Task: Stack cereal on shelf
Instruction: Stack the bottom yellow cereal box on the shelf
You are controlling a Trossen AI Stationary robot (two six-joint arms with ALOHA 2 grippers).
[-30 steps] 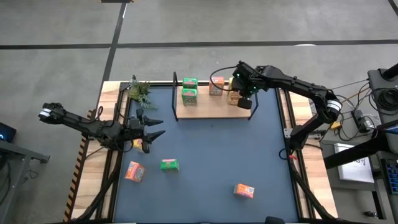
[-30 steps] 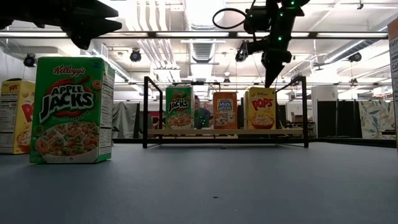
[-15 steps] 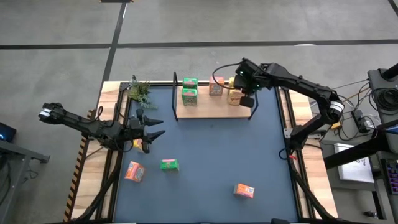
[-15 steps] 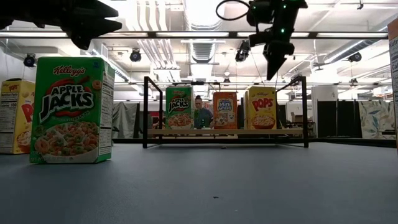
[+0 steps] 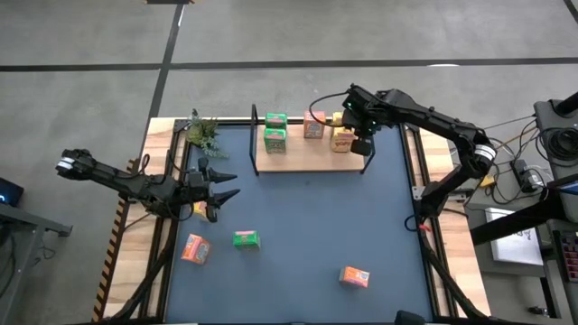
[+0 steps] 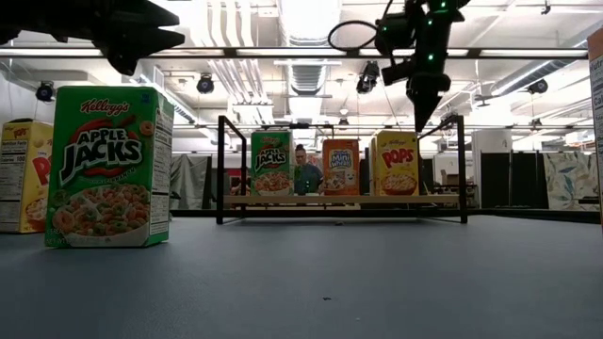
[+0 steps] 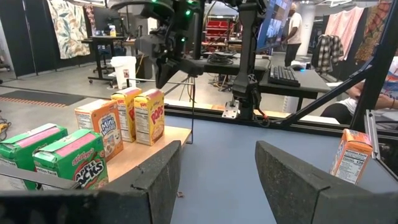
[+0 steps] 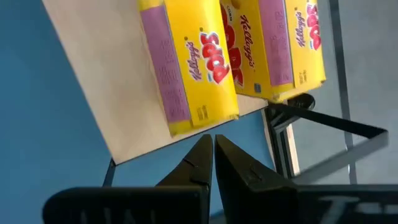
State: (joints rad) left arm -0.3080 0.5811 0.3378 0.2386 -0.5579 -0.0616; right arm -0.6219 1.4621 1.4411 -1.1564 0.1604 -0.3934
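The shelf (image 5: 307, 158) is a light-wood board with black posts at the far side of the blue mat. On it stand two green cereal boxes (image 5: 275, 131), a pink-orange one (image 5: 313, 127) and two yellow ones (image 8: 189, 62). My right gripper (image 8: 213, 148) is shut and hovers above the shelf's right end, beside the yellow boxes (image 6: 396, 163), slanting down (image 6: 419, 121). My left gripper (image 7: 214, 168) waits open and level over the mat's left side (image 5: 228, 185), holding nothing.
Loose cereal boxes stand on the mat: a green one (image 5: 246, 239), a pink-orange one (image 5: 194, 248), another (image 5: 354, 276) near the front, and a yellow one (image 5: 200, 209) under my left gripper. A green plant (image 5: 203, 133) stands at the far left corner.
My right gripper, still shut, has drifted a little toward the shelf's right end and tipped slightly. In the high view it now covers less of the yellow box.
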